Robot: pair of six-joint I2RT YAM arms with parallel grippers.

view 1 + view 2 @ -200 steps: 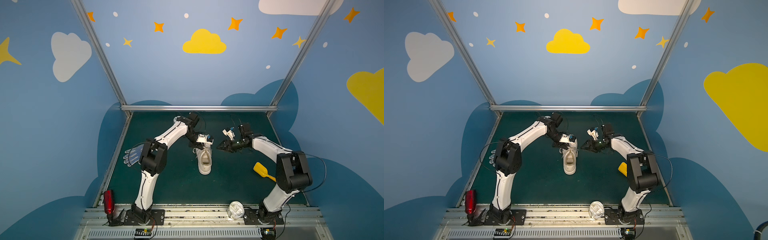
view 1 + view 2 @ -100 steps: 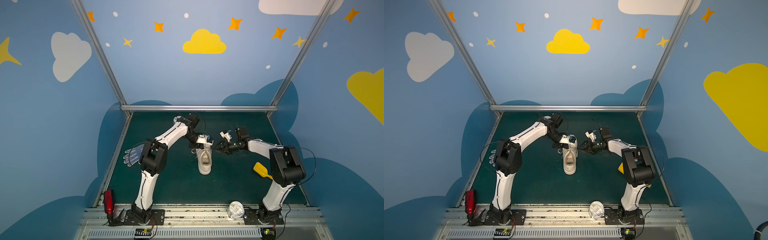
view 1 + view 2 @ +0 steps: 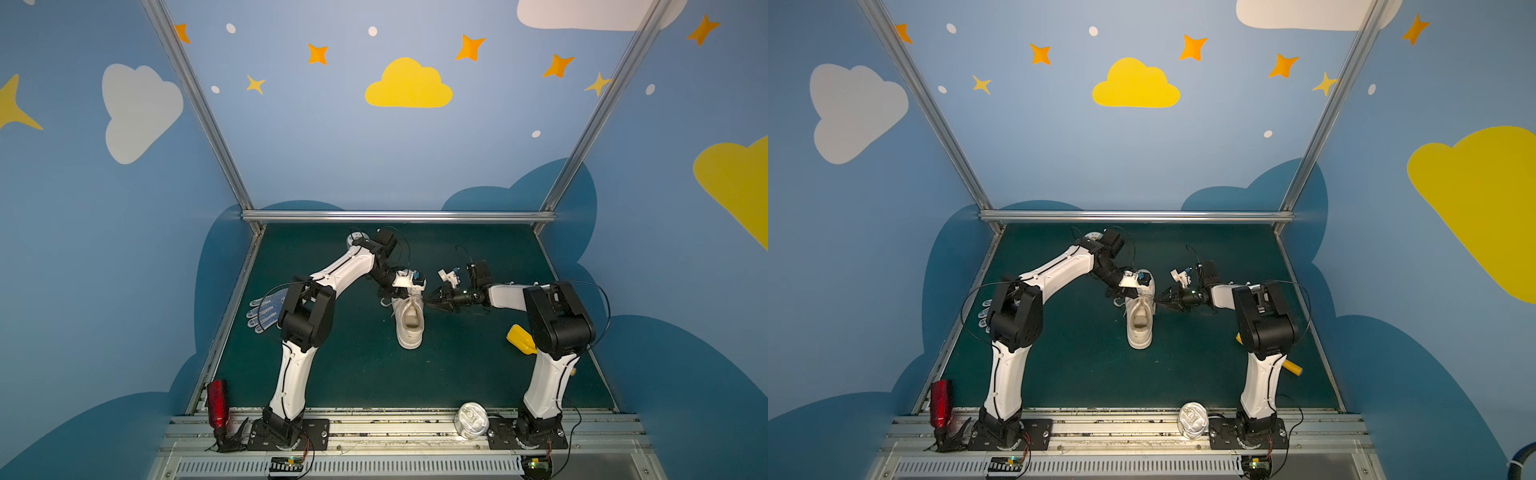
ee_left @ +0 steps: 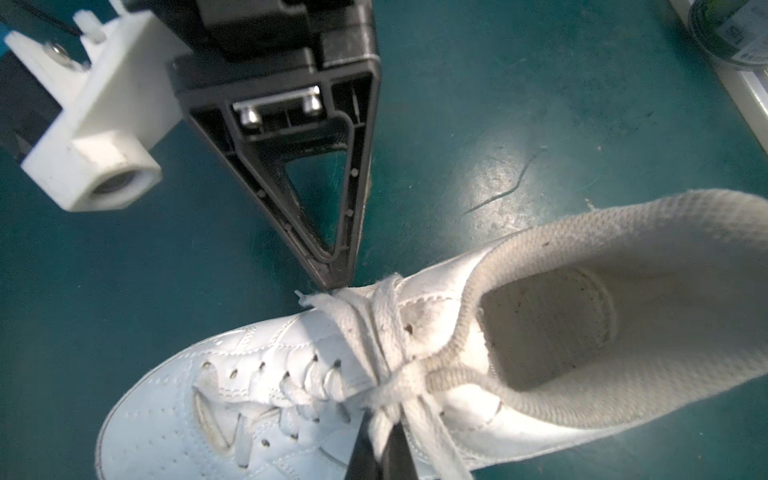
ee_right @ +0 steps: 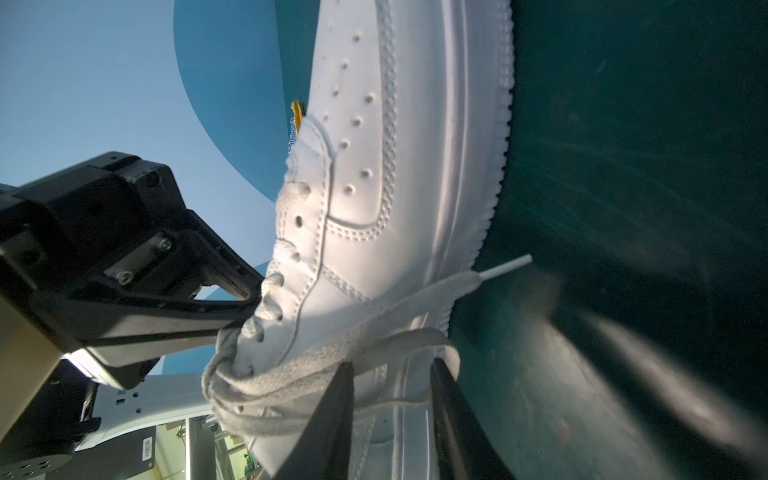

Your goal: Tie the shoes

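Observation:
The shoe (image 3: 409,322) (image 3: 1140,322), a white low-top sneaker, lies mid-mat in both top views with its toe pointing to the back. Its flat white laces (image 4: 374,328) are bunched across the top eyelets. My left gripper (image 4: 382,455) (image 3: 390,296) comes in from the shoe's left and is shut on a lace strand (image 4: 388,419). My right gripper (image 5: 395,376) (image 3: 428,300) is at the shoe's right side, jaws apart. A lace loop (image 5: 316,365) drapes across its fingertips. One lace end with its aglet (image 5: 505,268) lies on the mat.
A white glove with blue dots (image 3: 266,309) lies at the mat's left edge behind the left arm. A yellow object (image 3: 519,337) sits by the right arm. A red bottle (image 3: 218,403) and a silver can (image 3: 471,419) stand at the front rail.
The right gripper has moved left from open mat to the shoe's side and its jaws have narrowed. The left gripper has shut on the lace and stayed at the shoe.

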